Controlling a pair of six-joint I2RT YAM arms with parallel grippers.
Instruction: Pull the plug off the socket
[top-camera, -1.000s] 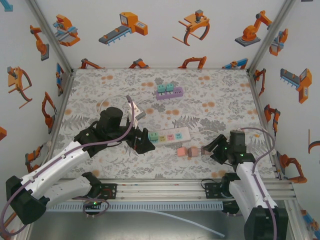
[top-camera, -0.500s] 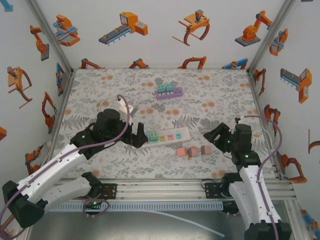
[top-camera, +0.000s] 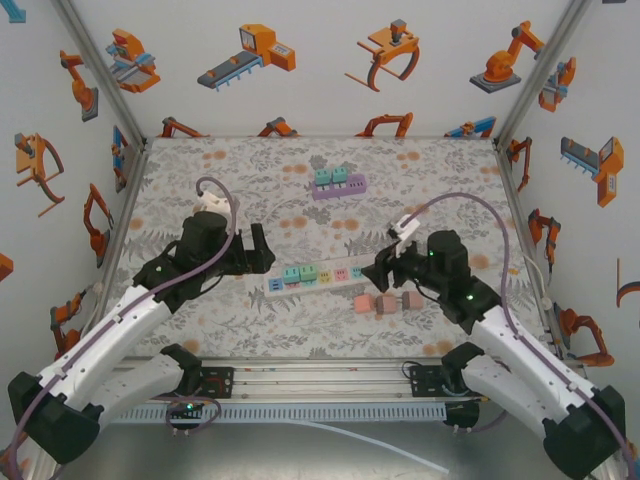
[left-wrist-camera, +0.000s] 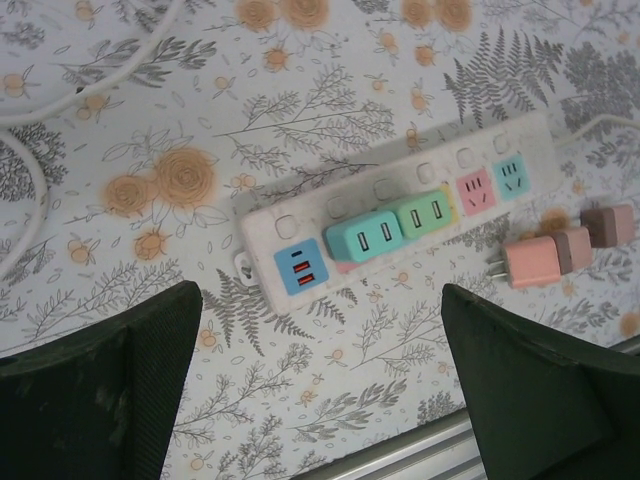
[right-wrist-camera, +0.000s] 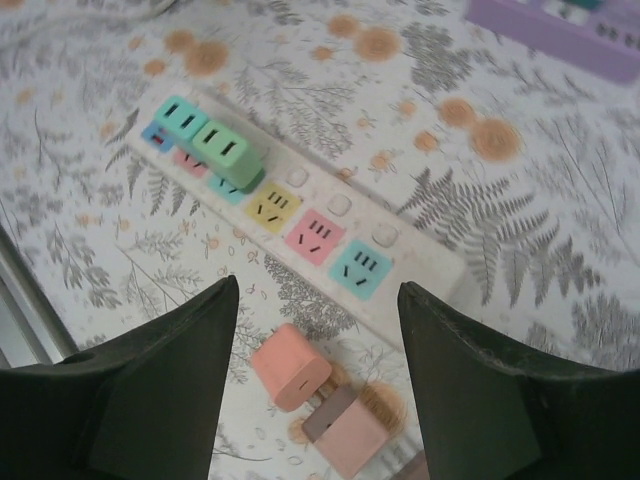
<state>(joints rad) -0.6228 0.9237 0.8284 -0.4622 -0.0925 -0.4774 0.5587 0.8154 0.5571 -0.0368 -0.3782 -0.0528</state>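
A white power strip (top-camera: 330, 273) (left-wrist-camera: 400, 200) (right-wrist-camera: 300, 215) lies mid-table. A teal plug (top-camera: 291, 273) (left-wrist-camera: 362, 237) (right-wrist-camera: 182, 119) and a green plug (top-camera: 309, 272) (left-wrist-camera: 427, 214) (right-wrist-camera: 228, 152) sit side by side in its sockets near the left end. My left gripper (top-camera: 258, 252) (left-wrist-camera: 320, 335) hovers open just left of the strip, nothing between its fingers. My right gripper (top-camera: 384, 272) (right-wrist-camera: 318, 290) hangs open over the strip's right end, with nothing in its grasp.
Three loose plugs lie in front of the strip's right end: salmon (top-camera: 363, 304) (right-wrist-camera: 290, 366), pink-brown (top-camera: 385, 302) (right-wrist-camera: 345, 430) and another (top-camera: 410, 299). A purple strip (top-camera: 338, 186) with teal plugs sits at the back. A white cable (left-wrist-camera: 30, 190) curls on the left. The metal rail (left-wrist-camera: 400, 455) runs along the near edge.
My left gripper drew back and to the left, away from the strip's left end. My right arm swung in from the right to hang over the strip's right end.
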